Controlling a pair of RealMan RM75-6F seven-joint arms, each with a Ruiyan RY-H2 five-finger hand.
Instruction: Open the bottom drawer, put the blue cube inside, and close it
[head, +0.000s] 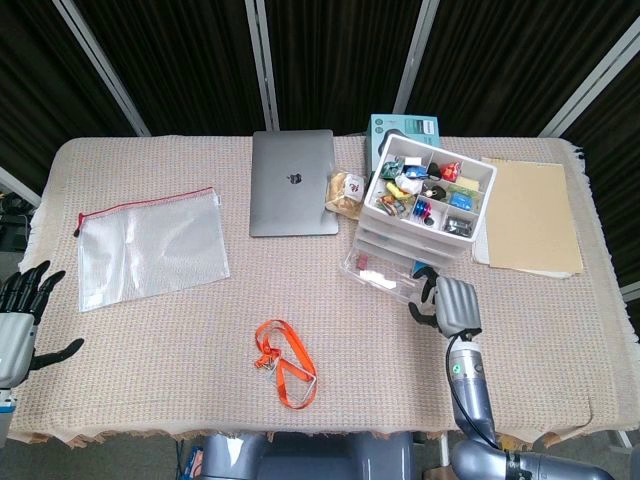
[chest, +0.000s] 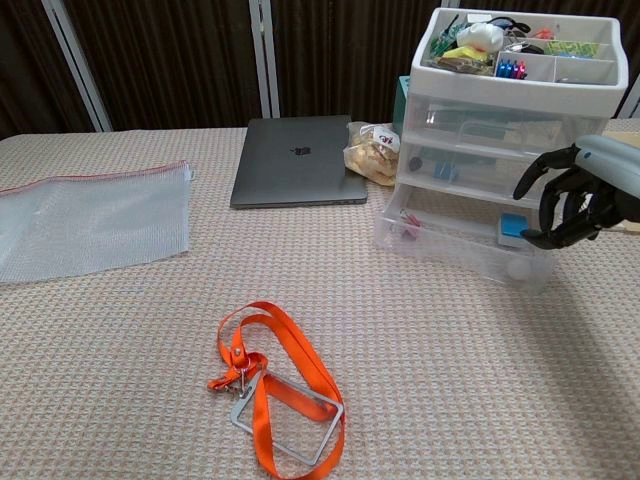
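Note:
The clear three-drawer unit (chest: 480, 120) stands at the right with a full organizer tray on top. Its bottom drawer (chest: 445, 245) is pulled out toward me. The blue cube (chest: 513, 228) lies inside that drawer at its right end, beside a small white ball. My right hand (chest: 578, 195) hovers just right of the drawer's front corner, fingers spread and curved, holding nothing. In the head view that hand (head: 447, 302) is right in front of the pulled-out drawer (head: 375, 272). My left hand (head: 20, 318) hangs at the table's left edge, fingers apart and empty.
A closed laptop (head: 292, 182) lies mid-back, with a snack bag (head: 347, 192) beside it. A clear zip pouch (head: 150, 245) lies at the left and an orange lanyard (head: 285, 362) at the front centre. A tan folder (head: 530, 215) lies right of the drawers, a teal box (head: 405, 128) behind.

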